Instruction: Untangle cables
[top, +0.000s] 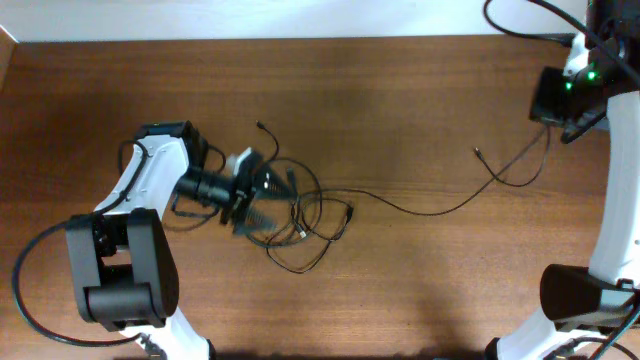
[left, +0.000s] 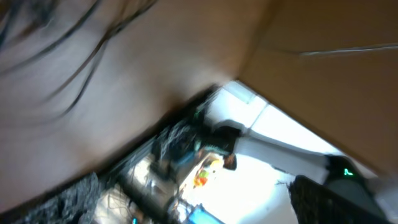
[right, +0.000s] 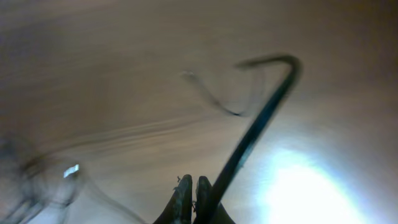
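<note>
A tangle of thin black cables (top: 300, 215) lies left of the table's middle. One long cable (top: 430, 208) runs from it to the right and rises to my right gripper (top: 565, 128), with a small plug end (top: 478, 152) lying nearby. My left gripper (top: 266, 200) is over the tangle's left side. The left wrist view is blurred: my left gripper (left: 193, 190) has its fingers wide apart, and cable strands (left: 81, 37) show at top left. In the right wrist view my right gripper (right: 191, 182) is shut, and a cable (right: 261, 118) runs up from beside its fingers.
The brown wooden table (top: 400, 290) ends at a white wall strip along the back. The left arm's base (top: 224, 359) stands at front left. The right arm's base (top: 580, 295) stands at front right. Thicker black robot leads hang at the top right corner (top: 520, 20).
</note>
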